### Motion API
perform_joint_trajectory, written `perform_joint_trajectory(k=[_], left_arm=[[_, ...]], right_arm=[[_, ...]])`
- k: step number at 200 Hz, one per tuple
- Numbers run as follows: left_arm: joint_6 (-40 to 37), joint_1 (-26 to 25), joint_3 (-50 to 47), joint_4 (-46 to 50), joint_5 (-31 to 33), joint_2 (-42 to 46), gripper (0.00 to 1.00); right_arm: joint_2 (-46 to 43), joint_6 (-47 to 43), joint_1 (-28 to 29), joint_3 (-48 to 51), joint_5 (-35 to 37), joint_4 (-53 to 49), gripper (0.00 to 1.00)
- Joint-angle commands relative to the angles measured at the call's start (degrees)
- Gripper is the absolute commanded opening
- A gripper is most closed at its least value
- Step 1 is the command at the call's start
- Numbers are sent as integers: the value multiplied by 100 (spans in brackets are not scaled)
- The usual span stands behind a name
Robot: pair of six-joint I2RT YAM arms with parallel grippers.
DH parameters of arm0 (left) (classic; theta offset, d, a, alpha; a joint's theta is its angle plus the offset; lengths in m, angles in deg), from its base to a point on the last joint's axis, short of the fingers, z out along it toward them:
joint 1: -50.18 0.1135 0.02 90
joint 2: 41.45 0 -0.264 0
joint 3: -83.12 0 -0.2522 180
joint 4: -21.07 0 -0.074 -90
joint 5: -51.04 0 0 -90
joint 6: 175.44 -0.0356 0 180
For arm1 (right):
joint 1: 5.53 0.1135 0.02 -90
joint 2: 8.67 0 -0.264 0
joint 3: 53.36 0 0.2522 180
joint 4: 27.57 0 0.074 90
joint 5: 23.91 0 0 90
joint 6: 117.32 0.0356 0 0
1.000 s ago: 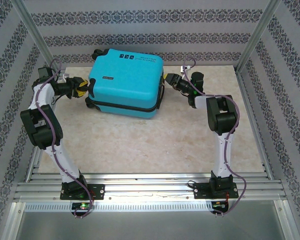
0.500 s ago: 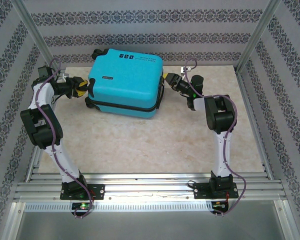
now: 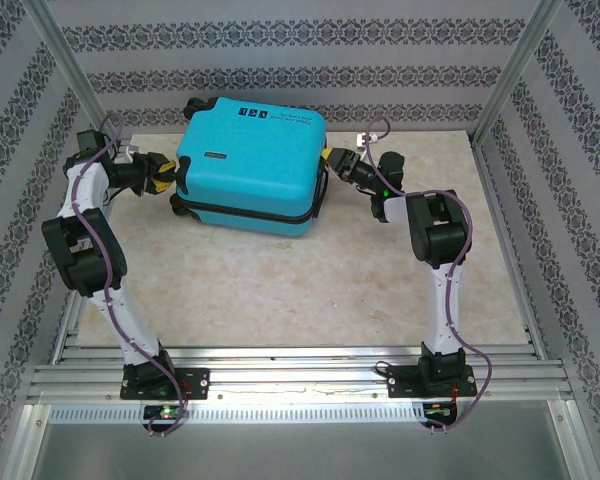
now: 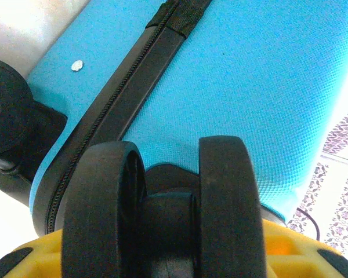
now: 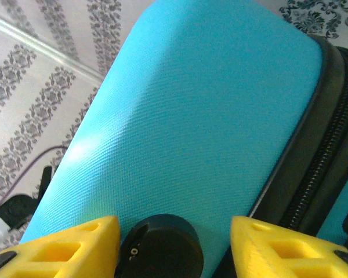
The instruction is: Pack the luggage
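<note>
Turquoise luggage (image 3: 250, 160) seems braced: left gripper (image 3: 165, 179) clamped on its wheel (image 4: 104, 208), right gripper (image 3: 331, 157) parted around a black knob (image 5: 159, 244).

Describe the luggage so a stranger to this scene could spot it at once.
Find the pale table inside the patterned walls. Toward its far edge, between the left claw and the right claw, lies the luggage. It alone is turquoise: a hard shell with black wheels and zip band.

Turquoise luggage (image 3: 250, 160) w/ blk wheels (image 4: 226, 202) (patterned walls (image 3: 280, 40)).
</note>
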Motion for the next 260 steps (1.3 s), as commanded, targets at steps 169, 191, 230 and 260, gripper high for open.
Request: perform_joint_trajectory(k=[169,191,230,260], left_arm=[[-1260,-512,-225,-738,1915,99,59],[-1495,-504,-85,-402,2390,350,85],[-1616,-455,83,-141,3119,838,86],[-1667,-460,142,-66,3449,1278,86]], right_arm=[[-3135,-1356,1129,4278,109,193,27],[-3630,-1820,1223,4569,252,-442,31],[-4709,-3138,1214,4761,1093,-2276,47],[-5364,-4027,1268,4817,1755,-3491,48]])
